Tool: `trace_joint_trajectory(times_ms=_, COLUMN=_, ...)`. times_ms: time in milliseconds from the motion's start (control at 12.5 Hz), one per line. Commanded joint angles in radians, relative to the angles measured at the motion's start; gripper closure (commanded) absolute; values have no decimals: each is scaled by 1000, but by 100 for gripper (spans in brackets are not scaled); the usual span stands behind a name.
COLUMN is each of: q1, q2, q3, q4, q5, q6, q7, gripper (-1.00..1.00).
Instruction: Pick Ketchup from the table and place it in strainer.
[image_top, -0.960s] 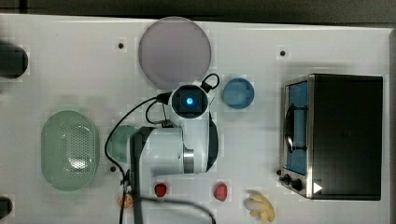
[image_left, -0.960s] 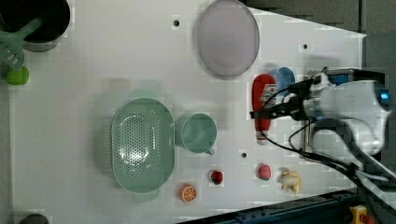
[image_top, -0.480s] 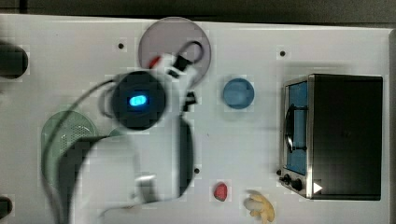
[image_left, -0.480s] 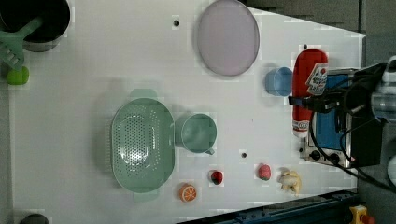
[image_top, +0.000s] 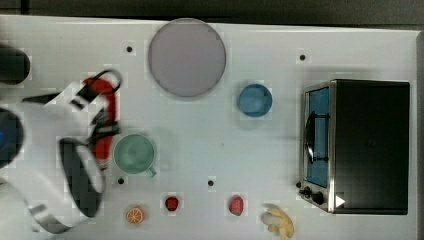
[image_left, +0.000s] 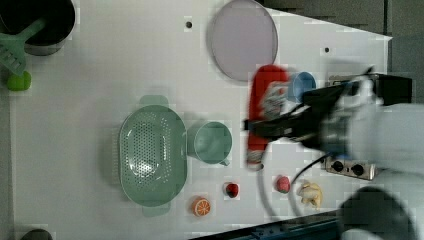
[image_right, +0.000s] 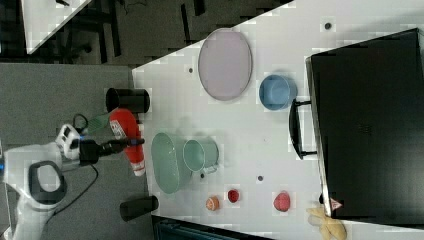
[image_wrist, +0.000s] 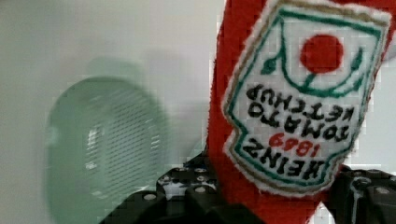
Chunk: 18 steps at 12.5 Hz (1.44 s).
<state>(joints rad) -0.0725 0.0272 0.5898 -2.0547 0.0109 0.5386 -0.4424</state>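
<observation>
Pick is done, place is left. The claw (image_left: 267, 127) is clamped across the Ketchup (image_left: 264, 112), which is lifted off the table (image_left: 90, 100) and held roughly level in mid-air. In the left view the bottle hangs just past the green cup (image_left: 212, 143), on the side away from the strainer (image_left: 151, 155); in the right view it appears beside the strainer's far rim; in the top view it shows between the cup and the strainer. Strainer is empty. Remaining, likely: carry over the basket, lower, release.

Ketchup: slim red bottle, white shield label with dark print and green border. Strainer: pale mint plastic oval, rounded corners, fine perforated floor, small end tabs. Cup: round, smooth, small handle.
</observation>
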Motion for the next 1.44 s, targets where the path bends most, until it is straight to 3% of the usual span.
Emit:
trace_joint_trajectory(times_ms=80, q1=34, q2=102, q3=83, q4=-19, q5=6, q6=94, q7=334, gripper=-21)
trace_joint_trajectory(times_ms=320, q1=59, q2=225, q3=131, q4=-19, q5=-21, q6=196, q7=460, gripper=-21)
trace_joint_trajectory(times_ms=720, q1=98, q2=405, q3=116, q4=-20, q5=-111, q6=366, q7=493, gripper=-21)
trace_joint_trajectory(times_ms=800, q1=100, q2=434, q3=109, q4=-20, q5=-132, q6=376, q7=493, gripper=-30)
trace_joint_trajectory(times_ms=1040, q1=98, q2=468, q3=97, q4=-9, q5=-165, q6=437, q7=496, gripper=-95)
trace_joint_trajectory(times_ms=1440, q1=58, q2=293, q3=94, q4=34, q5=-152, q6=325, q7=660, gripper=-100)
